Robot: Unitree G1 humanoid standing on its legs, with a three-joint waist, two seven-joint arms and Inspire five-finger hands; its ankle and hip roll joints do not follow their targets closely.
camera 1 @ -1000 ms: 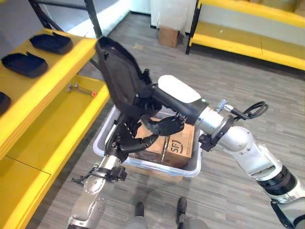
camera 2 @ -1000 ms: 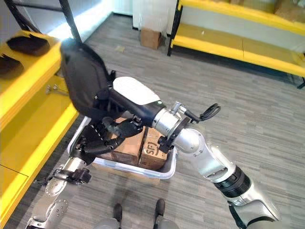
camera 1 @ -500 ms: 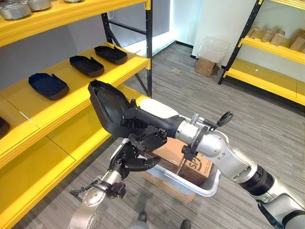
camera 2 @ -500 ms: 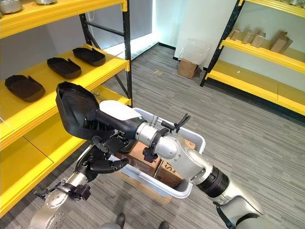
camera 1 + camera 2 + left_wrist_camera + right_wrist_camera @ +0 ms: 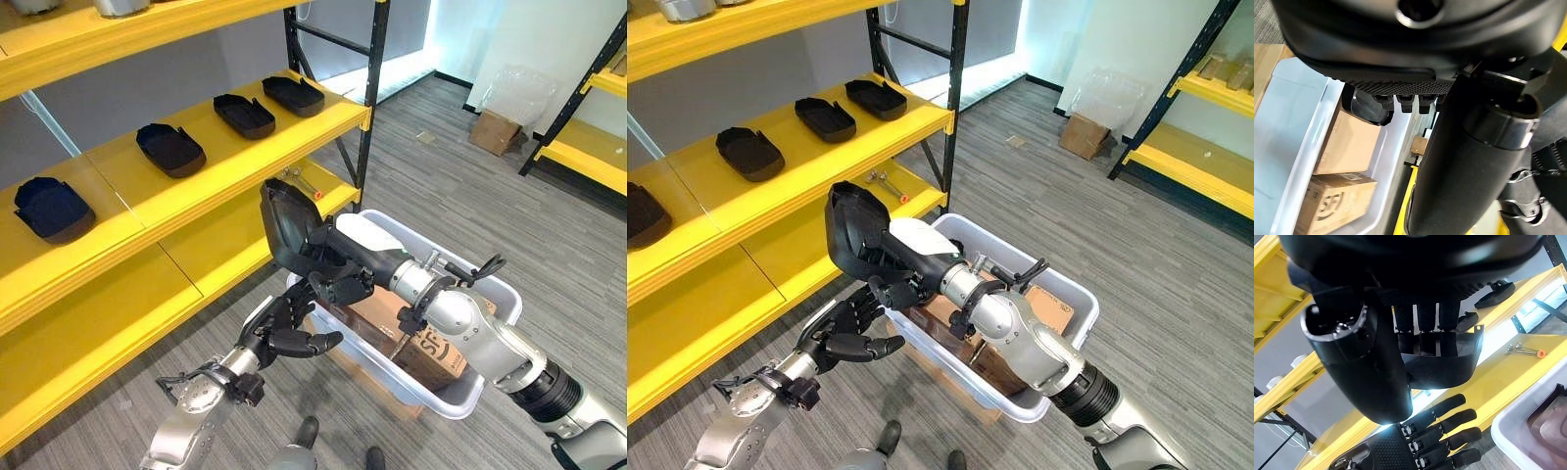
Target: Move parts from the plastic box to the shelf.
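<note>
My right hand [image 5: 338, 272] is shut on a black moulded part [image 5: 284, 220], holding it upright above the near left corner of the white plastic box [image 5: 411, 231]. In the right wrist view its fingers [image 5: 1427, 328] curl over the part's rim [image 5: 1444, 362]. Just below the part my left hand [image 5: 291, 329] hovers open with spread fingers, holding nothing. The yellow shelf [image 5: 245, 157] stands to the left, with several similar black parts [image 5: 169, 149] in a row on its middle level. Cardboard boxes [image 5: 387, 315] lie in the plastic box.
A wrench [image 5: 304, 183] lies on the shelf's lower level [image 5: 211, 240], by the dark upright post [image 5: 367, 108]. More yellow shelving [image 5: 588, 157] stands across the grey floor on the far right, with a cardboard box [image 5: 495, 130] on the floor.
The whole view has swung up towards the shelf. My right hand still holds the black part; my left hand is still just below it, fingers spread.
</note>
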